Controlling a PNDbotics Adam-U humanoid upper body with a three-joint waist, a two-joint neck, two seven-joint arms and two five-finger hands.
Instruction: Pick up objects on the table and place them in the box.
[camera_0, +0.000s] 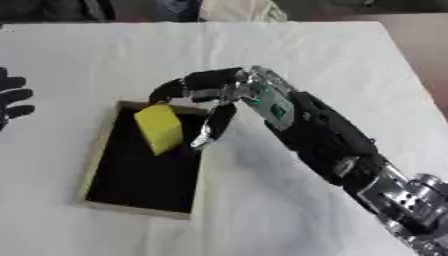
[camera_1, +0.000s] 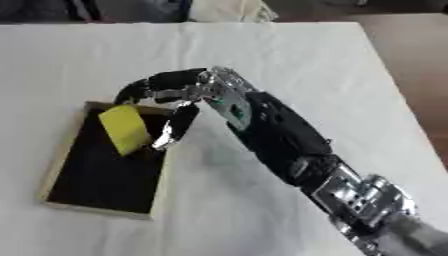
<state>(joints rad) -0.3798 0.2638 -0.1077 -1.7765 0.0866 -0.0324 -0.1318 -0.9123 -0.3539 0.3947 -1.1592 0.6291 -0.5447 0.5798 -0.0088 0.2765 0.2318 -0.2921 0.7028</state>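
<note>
Right hand (camera_0: 206, 92) is open by a yellow block (camera_0: 159, 128) in the box (camera_0: 98, 155).

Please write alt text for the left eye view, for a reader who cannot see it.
The robot's right hand is open by a yellow block in a shallow box on a white table. Its left hand shows at the left edge.

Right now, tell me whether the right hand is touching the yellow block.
Touching. The left eye view shows the right hand with fingers on the yellow block's top corner over the box.
</note>
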